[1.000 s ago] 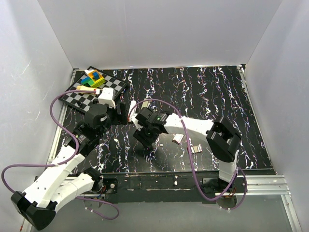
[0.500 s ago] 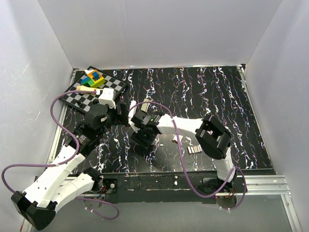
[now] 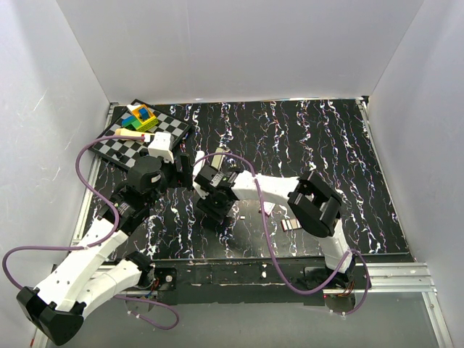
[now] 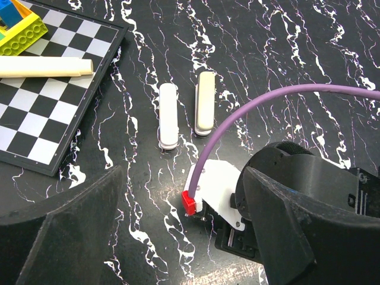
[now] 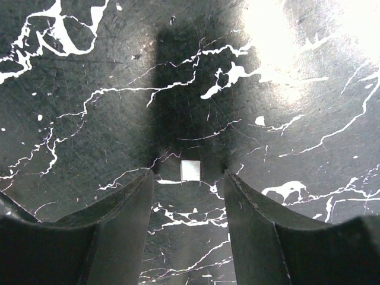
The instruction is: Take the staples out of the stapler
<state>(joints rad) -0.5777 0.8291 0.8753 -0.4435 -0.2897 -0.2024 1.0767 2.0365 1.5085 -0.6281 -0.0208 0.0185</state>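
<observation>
The stapler lies opened out as two white bars, one (image 4: 168,116) beside the other (image 4: 205,104), on the black marbled table; from above only a bit of it (image 3: 197,156) shows. A small silver block of staples (image 5: 190,170) rests on the table right between the tips of my right gripper (image 5: 190,176), whose jaws stand open on either side of it without touching. From above that gripper (image 3: 213,210) points down at the table. More staples lie to its right, a small piece (image 3: 267,209) and a strip (image 3: 290,224). My left gripper (image 4: 181,175) hovers wide open, holding nothing.
A chessboard (image 3: 138,141) at the back left carries coloured building blocks (image 3: 139,116) and a cream cylinder (image 4: 44,66). The right arm's white wrist mount (image 4: 217,190) and purple cable (image 4: 267,98) lie just below my left gripper. White walls surround the table.
The right arm's elbow has swung left and its gripper has shifted slightly left and down to the table, its jaws narrowing a little. The left arm has barely moved.
</observation>
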